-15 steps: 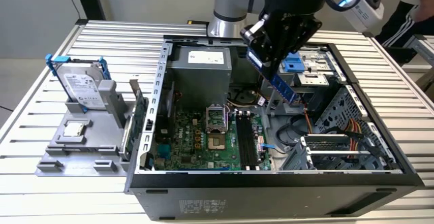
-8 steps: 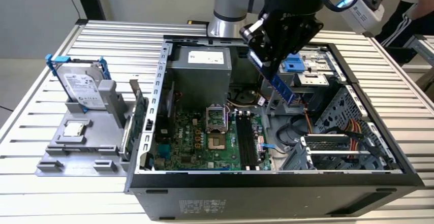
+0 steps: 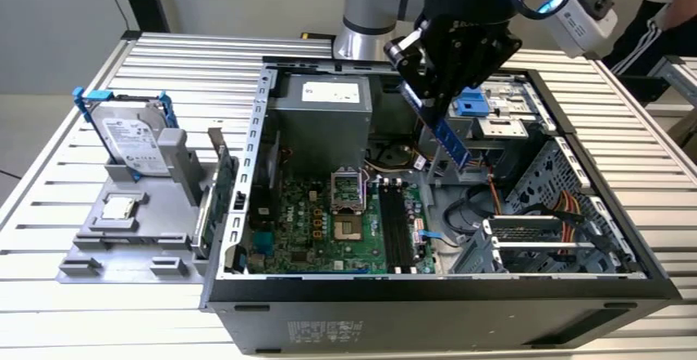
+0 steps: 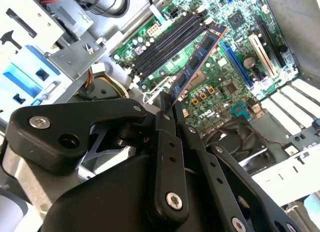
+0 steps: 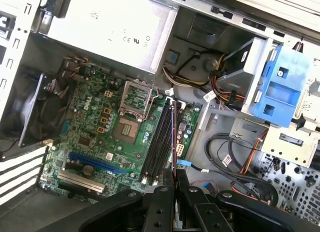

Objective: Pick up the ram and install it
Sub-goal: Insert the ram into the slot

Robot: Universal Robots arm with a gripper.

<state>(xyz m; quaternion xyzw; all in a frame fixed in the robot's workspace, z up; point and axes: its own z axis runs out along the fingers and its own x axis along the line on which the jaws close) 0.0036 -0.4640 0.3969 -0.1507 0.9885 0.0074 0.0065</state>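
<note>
My gripper (image 3: pixel 432 91) is shut on the ram (image 3: pixel 453 137), a thin dark-blue stick with black chips. It hangs tilted above the open computer case (image 3: pixel 240 213), over the area to the exterior view's right of the motherboard. In the second wrist view the ram (image 4: pixel 197 59) juts out from my gripper (image 4: pixel 167 110) above the black memory slots (image 4: pixel 167 41). The first wrist view shows the ram (image 5: pixel 173 137) edge-on, rising from my gripper (image 5: pixel 173 181) and lined up along the memory slots (image 5: pixel 159 137). Those memory slots (image 3: pixel 394 228) lie below and to the exterior view's left of the stick.
A silver hard drive in a blue frame (image 3: pixel 133 135) stands on a grey holder at the exterior view's left, beside a green card (image 3: pixel 224 188). Inside the case are a power supply (image 3: pixel 321 107), a blue drive caddy (image 3: pixel 475 104) and cables (image 5: pixel 235 157). A person (image 3: pixel 654 25) stands at the back right.
</note>
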